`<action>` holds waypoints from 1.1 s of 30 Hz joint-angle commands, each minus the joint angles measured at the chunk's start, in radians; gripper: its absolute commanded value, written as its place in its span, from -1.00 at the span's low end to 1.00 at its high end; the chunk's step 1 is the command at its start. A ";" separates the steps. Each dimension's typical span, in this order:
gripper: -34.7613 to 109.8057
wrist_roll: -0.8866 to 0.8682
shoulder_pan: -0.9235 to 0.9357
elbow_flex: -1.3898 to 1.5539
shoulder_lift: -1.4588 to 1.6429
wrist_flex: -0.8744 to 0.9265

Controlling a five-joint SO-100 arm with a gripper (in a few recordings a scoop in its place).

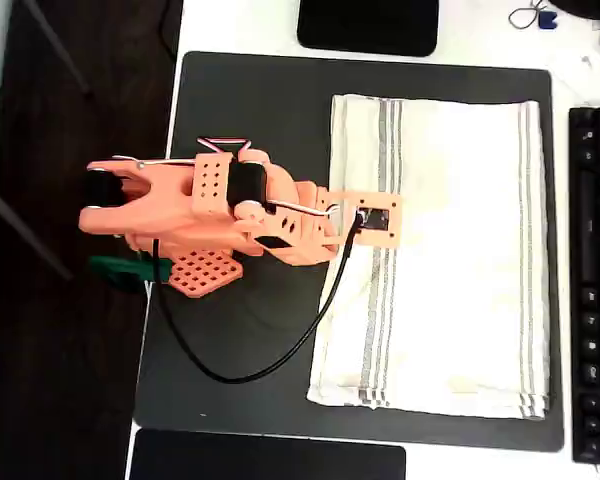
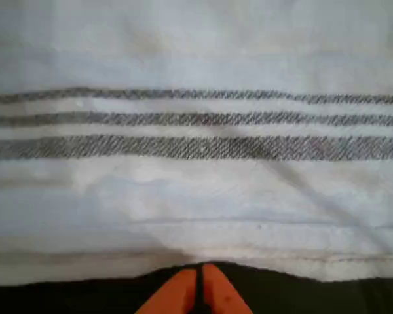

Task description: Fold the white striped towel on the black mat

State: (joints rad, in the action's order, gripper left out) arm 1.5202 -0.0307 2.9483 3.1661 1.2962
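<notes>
Cream-white cloth is what we notice first from the overhead view: the white striped towel [image 1: 450, 255] lies spread flat on the right half of the black mat [image 1: 250, 130], with groups of thin grey stripes running near its left and right edges. We see its lower left corner slightly rumpled, and its far right edge close to the mat's right border. The orange arm [image 1: 210, 215] reaches in from the left across the mat, its wrist end over the towel's left striped band. A black cable [image 1: 270, 365] loops from the arm over the bare mat. A black keyboard [image 1: 595, 285] sits just beside the mat on the right, and glossy black rectangles lie at the top and bottom edges of the picture.

From the wrist view, we look closely at the towel [image 2: 196, 190], three grey stripes crossing the frame. Its hem lies on the dark mat [image 2: 65, 297] at the bottom. The gripper [image 2: 198, 291] shows as two orange fingertips [image 2: 177, 294] pressed together, holding nothing, poised just at the towel's edge.
</notes>
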 commanded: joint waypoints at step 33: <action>-0.51 -0.413 -0.532 -0.882 -0.974 -0.009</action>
State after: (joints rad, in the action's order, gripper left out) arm 1.1229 -0.5308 2.1138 2.2105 1.3100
